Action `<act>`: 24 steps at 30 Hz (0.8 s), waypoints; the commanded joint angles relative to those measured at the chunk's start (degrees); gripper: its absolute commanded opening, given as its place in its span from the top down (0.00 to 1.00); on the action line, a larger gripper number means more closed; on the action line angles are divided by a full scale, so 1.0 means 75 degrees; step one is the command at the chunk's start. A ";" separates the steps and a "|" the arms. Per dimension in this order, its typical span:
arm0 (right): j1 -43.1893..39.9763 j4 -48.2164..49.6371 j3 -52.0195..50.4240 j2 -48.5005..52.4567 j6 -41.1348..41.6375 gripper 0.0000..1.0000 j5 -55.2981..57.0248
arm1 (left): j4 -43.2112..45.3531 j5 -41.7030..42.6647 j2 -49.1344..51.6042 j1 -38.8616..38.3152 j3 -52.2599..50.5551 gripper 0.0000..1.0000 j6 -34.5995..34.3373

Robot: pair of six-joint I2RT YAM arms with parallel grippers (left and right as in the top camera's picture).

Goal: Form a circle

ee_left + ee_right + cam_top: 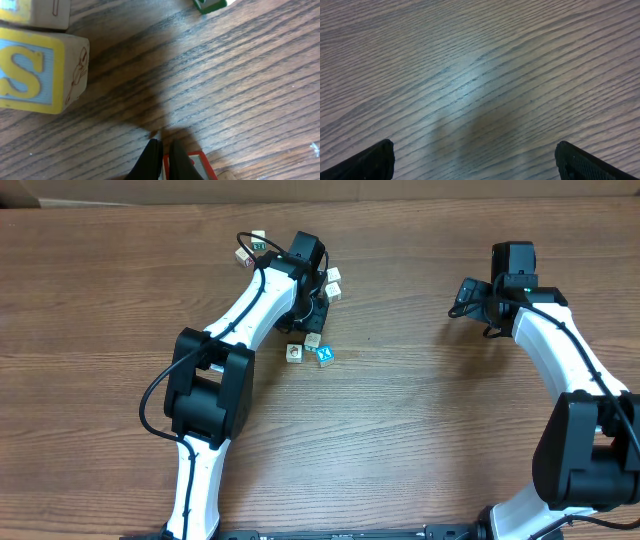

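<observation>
Reaching from the near edge toward the far cubes, the left arm [245, 315] is bent at the elbow. The left gripper [162, 150] is pointed down, its black fingers [150, 162] pressed together on nothing; a red-edged cube [200, 165] is seen beside the tips. A wooden S cube [30, 75], yellow-bordered and blue-faced, is noted nearby. The circle [313, 342] is found just nearer than that gripper: three small cubes bunched, one blue-faced. The right arm [560, 350] is folded, well apart; the right gripper [480, 162] is held wide open over the bare, grained table [480, 75].
</observation>
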 commanded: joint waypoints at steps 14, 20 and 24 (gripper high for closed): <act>-0.0020 0.0041 0.0064 -0.0096 0.0006 0.00 0.0055 | -0.0090 -0.0131 0.0052 -0.0050 0.0085 0.95 0.0117; -0.0020 0.0041 0.0064 -0.0099 0.0006 0.00 0.0052 | 0.0090 -0.0125 -0.0009 0.0052 0.0274 0.96 -0.0079; -0.0020 0.0041 0.0064 -0.0096 0.0006 0.00 0.0052 | -0.0125 -0.0128 -0.0082 0.0160 0.0720 0.94 -0.0318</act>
